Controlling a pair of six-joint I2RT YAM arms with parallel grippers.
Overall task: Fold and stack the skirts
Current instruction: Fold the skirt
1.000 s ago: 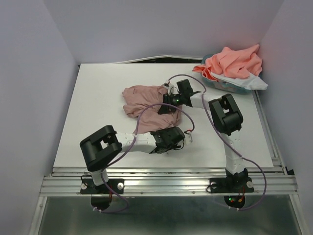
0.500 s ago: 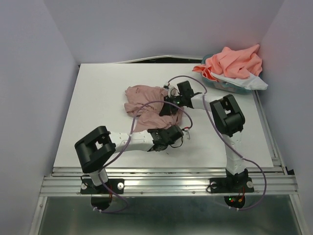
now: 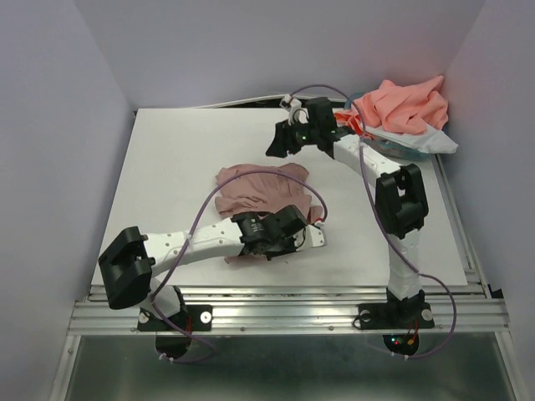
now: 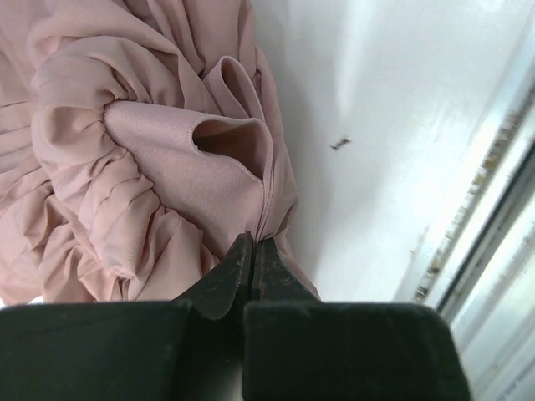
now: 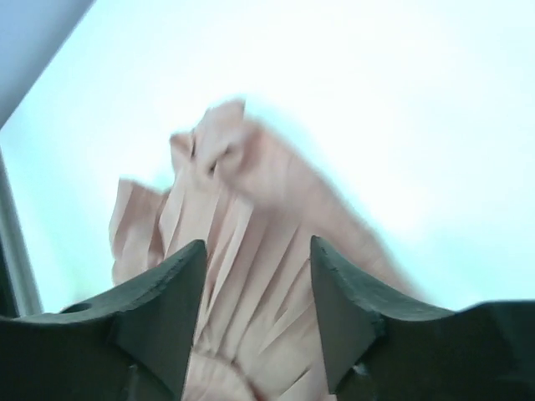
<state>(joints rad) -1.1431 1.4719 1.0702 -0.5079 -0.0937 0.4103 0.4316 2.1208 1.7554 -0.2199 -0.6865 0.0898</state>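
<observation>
- The teal basket at the far right corner of the table is holding coral-salmon cloth heaped above its rim, and a pale white-blue skirt is spilling over its side.
- Only a sliver of the basket is showing under that cloth; the right wrist view is coming through blurred.
- The mauve-pink skirt is lying crumpled mid-table, crinkly and pleated.
- The left jaws are pressing together on a fold at its near edge.
- The right jaws are hanging spread and empty, just beyond the skirt's far edge.
</observation>
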